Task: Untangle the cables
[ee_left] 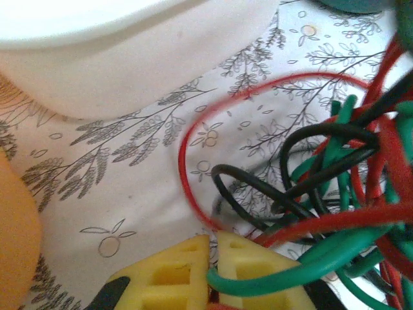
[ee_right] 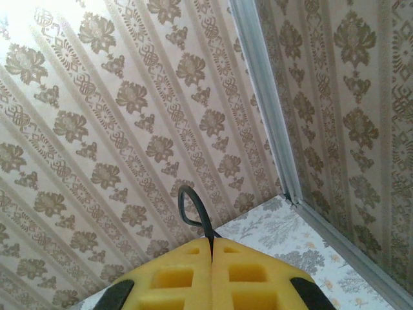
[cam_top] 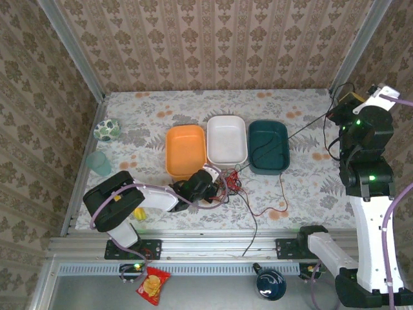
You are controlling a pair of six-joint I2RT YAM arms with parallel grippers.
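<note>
floral table [cam_top: 161,106]: orange tray [cam_top: 185,150], white tray [cam_top: 226,139], teal tray [cam_top: 268,146], cables [cam_top: 227,182] tangled in front.

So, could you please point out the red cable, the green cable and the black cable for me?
red cable [ee_left: 182,152], left wrist view, left side of its big loop.
green cable [ee_left: 264,278], left wrist view, thick stretch near the bottom edge.
black cable [ee_right: 180,201], right wrist view, left side of its small loop.
</note>
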